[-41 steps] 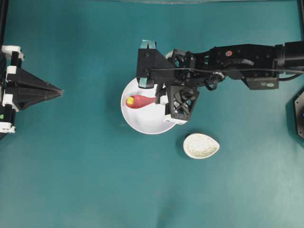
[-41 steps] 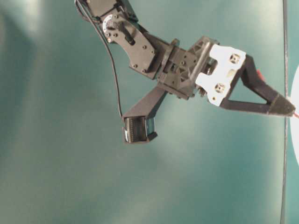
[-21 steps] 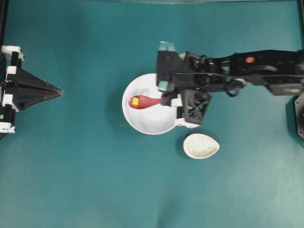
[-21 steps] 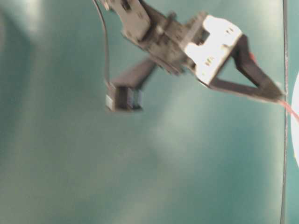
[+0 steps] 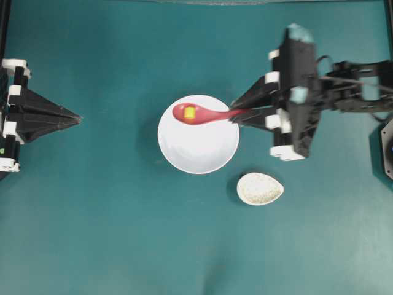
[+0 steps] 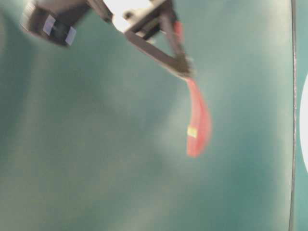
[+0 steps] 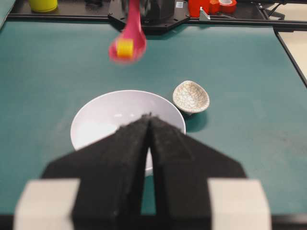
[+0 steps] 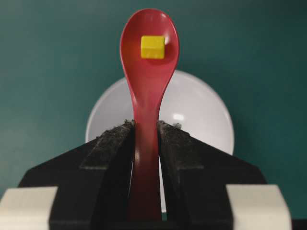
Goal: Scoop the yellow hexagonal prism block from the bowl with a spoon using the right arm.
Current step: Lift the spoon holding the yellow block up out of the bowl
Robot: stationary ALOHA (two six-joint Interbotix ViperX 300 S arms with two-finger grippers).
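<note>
The right hand [image 8: 145, 132] is closed on the handle of the red spoon [image 8: 147, 76] and holds it in the air above the white bowl [image 5: 198, 144]. The yellow block [image 8: 153, 47] lies in the spoon's scoop. The left hand [image 7: 149, 120] is closed and holds nothing. A speckled spoon rest [image 5: 260, 188] sits on the worktop [image 5: 110, 233] near the bowl.

Right arm [image 5: 344, 98]: black links with thin black cables along them, white fittings at the gripper base, teal caps. Right gripper [image 8: 145, 132] — black wedge-shaped fingers [image 8: 110, 143] faced with rough black pads. Left gripper [image 7: 149, 122] — likewise black, pointed, white-blocked.
</note>
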